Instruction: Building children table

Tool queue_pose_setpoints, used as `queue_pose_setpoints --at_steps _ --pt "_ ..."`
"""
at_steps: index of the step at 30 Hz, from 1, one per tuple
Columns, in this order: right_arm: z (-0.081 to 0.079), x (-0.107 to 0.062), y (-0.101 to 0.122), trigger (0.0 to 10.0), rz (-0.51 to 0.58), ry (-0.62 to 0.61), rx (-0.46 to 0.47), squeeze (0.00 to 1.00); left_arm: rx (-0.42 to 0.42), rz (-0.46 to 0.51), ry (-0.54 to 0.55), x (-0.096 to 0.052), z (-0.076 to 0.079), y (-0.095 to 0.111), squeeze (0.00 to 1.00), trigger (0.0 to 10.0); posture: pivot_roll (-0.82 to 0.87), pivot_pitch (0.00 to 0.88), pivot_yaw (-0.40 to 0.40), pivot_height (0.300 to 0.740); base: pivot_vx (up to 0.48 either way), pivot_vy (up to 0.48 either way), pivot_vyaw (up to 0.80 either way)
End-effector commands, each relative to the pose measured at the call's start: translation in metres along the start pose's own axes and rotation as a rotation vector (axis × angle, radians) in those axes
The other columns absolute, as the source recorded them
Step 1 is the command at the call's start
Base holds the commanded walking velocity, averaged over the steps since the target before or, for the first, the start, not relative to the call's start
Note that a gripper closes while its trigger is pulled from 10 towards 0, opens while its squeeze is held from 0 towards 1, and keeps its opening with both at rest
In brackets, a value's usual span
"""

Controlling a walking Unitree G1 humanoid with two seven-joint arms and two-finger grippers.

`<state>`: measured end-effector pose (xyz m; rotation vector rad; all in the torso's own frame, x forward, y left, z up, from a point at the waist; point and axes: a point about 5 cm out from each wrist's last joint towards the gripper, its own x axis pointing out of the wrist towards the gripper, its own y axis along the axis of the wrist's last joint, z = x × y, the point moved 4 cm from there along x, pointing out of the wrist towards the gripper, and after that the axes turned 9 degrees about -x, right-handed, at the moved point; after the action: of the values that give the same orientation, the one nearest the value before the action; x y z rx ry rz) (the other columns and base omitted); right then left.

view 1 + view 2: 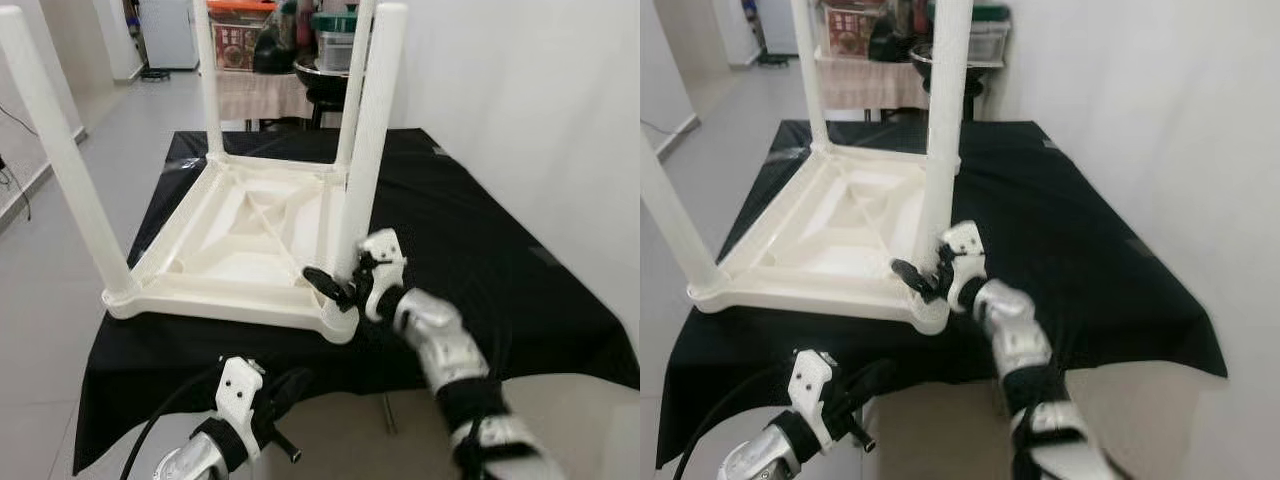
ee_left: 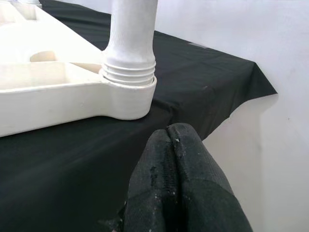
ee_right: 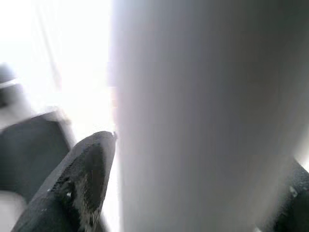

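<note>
My right gripper [image 1: 340, 285] is open at the near white plastic table leg [image 1: 368, 140] just above its socket in the upturned white plastic tabletop [image 1: 225, 240]. My left gripper [image 2: 176, 188], fingers pressed together, hangs before the black cloth [image 1: 480, 250]

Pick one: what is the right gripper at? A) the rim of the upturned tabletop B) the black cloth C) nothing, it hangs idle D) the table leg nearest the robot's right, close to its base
D: the right gripper has its fingers on either side of the near-right leg just above its socket, and the right wrist view shows the white leg between them.

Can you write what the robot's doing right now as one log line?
right pincer: open at near-right table leg | left pincer: shut, idle | upside-down children's table: four legs in
</note>
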<state>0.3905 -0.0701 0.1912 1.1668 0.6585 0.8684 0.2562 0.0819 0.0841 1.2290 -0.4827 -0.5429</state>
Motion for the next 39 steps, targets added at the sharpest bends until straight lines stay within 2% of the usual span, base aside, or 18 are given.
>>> queue_pose_setpoints --at_steps 1,3,5,9,13,14,15,17,18,19,21,25,32,33,34,35,37,39 --pt "-0.012 0.005 -0.004 10.0 0.001 0.115 0.022 0.0 -0.013 -0.021 0.007 -0.002 -0.002 -0.006 0.0 10.0 0.02 0.0 -0.081 0.74 0.0 0.0 0.0" --pt "-0.009 0.008 -0.001 10.0 0.001 0.144 0.052 0.0 -0.013 -0.022 0.007 -0.002 -0.003 -0.006 0.0 10.0 0.02 0.0 -0.082 0.74 0.0 0.0 0.0" --pt "-0.01 0.011 -0.001 0.0 -0.003 0.165 0.081 0.0 -0.012 -0.021 0.009 -0.002 -0.003 -0.006 0.0 10.0 0.03 0.0 -0.084 0.74 0.0 0.0 0.0" --pt "-0.011 0.012 -0.002 0.0 -0.008 0.17 0.084 0.0 -0.011 -0.021 0.01 -0.002 -0.003 -0.006 0.0 10.0 0.03 0.0 -0.085 0.74 0.0 0.0 0.0" --pt "0.001 0.015 -0.007 0.0 -0.02 0.013 0.095 0.0 -0.01 -0.019 0.012 -0.002 -0.002 -0.005 0.0 10.0 0.03 0.0 -0.084 0.74 0.0 0.0 0.0" --pt "0.009 0.014 -0.02 0.0 -0.057 -0.177 0.138 0.0 -0.012 -0.016 0.011 -0.002 0.0 -0.004 0.0 10.0 0.03 0.0 -0.086 0.74 0.0 0.0 0.0" --pt "0.009 0.014 -0.02 0.0 -0.057 -0.177 0.138 0.0 -0.012 -0.016 0.011 -0.002 0.0 -0.004 0.0 10.0 0.03 0.0 -0.086 0.74 0.0 0.0 0.0" --pt "0.007 0.011 -0.05 0.0 -0.148 -0.447 0.181 0.0 -0.015 -0.014 0.01 -0.004 0.0 -0.004 0.0 10.0 0.03 0.0 -0.089 0.74 0.0 0.0 0.0" --pt "0.007 0.011 -0.05 0.0 -0.148 -0.447 0.181 0.0 -0.015 -0.014 0.01 -0.004 0.0 -0.004 0.0 10.0 0.03 0.0 -0.089 0.74 0.0 0.0 0.0" --pt "0.006 0.007 -0.062 0.0 -0.19 -0.569 0.196 0.0 -0.015 -0.014 0.01 -0.004 0.0 -0.004 0.0 10.0 0.03 0.0 -0.089 0.74 0.0 0.0 0.0" --pt "-0.027 -0.003 -0.096 0.0 -0.305 -0.767 0.293 0.0 -0.015 -0.014 0.011 -0.005 0.0 -0.003 0.0 10.0 0.03 0.0 -0.088 0.74 0.0 0.0 0.0" --pt "-0.05 0.001 -0.107 0.0 -0.335 -0.764 0.345 0.0 -0.013 -0.015 0.013 -0.005 -0.002 -0.003 0.0 10.0 0.03 0.0 -0.079 0.74 0.0 0.0 0.0" --pt "-0.029 0.011 -0.091 0.0 -0.303 -0.759 0.323 0.0 -0.016 -0.011 0.014 -0.003 -0.002 -0.003 0.0 10.0 0.03 0.0 -0.092 0.74 0.0 0.0 0.0" --pt "-0.031 0.018 -0.086 10.0 -0.286 -0.708 0.324 0.58 -0.014 -0.01 0.016 -0.002 -0.002 -0.003 0.0 10.0 0.04 0.0 -0.094 0.74 0.0 0.0 0.0" --pt "-0.031 0.018 -0.086 10.0 -0.286 -0.708 0.324 0.58 -0.014 -0.01 0.016 -0.002 -0.002 -0.003 0.0 10.0 0.04 0.0 -0.094 0.74 0.0 0.0 0.0" --pt "-0.034 0.025 -0.079 10.0 -0.257 -0.66 0.332 1.0 -0.014 -0.009 0.018 -0.002 -0.003 -0.002 0.0 10.0 0.04 0.0 -0.094 0.74 0.0 0.0 0.0" --pt "-0.034 0.025 -0.079 10.0 -0.257 -0.66 0.332 1.0 -0.014 -0.009 0.018 -0.002 -0.003 -0.002 0.0 10.0 0.04 0.0 -0.094 0.74 0.0 0.0 0.0" --pt "-0.036 0.038 -0.06 10.0 -0.151 -0.529 0.349 1.0 -0.016 -0.009 0.018 -0.002 -0.003 -0.002 0.0 10.0 0.04 0.0 -0.094 0.74 0.0 0.0 0.0"
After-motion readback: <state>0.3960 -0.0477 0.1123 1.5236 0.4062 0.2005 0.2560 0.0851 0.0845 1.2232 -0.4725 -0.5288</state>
